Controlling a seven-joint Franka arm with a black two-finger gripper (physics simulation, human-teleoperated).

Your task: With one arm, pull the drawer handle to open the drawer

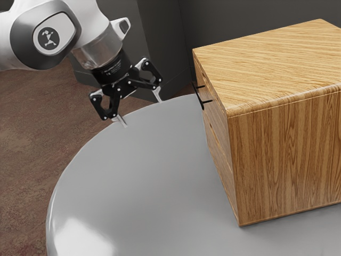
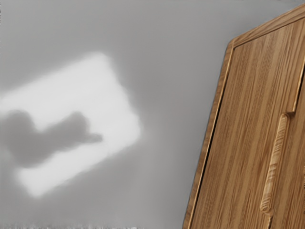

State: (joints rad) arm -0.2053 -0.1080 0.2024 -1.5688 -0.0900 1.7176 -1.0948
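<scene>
Drawer handle (image 1: 201,95): slim black bar near the top of the cabinet's front face, held off the wood on two short posts. Its long axis looks roughly upright, and it sticks out toward the exterior view's left, facing the arm.

Cabinet (image 1: 277,122): wood-grained box with rounded top edges, standing on the exterior view's right part of the surface (image 1: 149,186). The front panels look flush with the body. In the wrist view the front shows beside bare grey surface and carries a long raised strip (image 2: 274,162) in the same grain, running parallel to the near edge. Whether that strip is the handle cannot be told.

Claw (image 1: 141,111): black, two fingers spread apart, holding nothing. It hangs above the surface, tips pointing down, well apart from the handle on the exterior view's left.

Markings: a round grey badge (image 1: 48,38) on the white arm bears a small dark figure emblem. The pale print on the black collar above the claw is too small to read.

Edges and room: the surface is round and grey, its rim curving along the exterior view's left over a reddish-brown floor (image 1: 32,138). Bare surface lies between claw and cabinet front. A bright rectangular reflection (image 2: 71,119) crossed by a dark shadow lies on the surface.
</scene>
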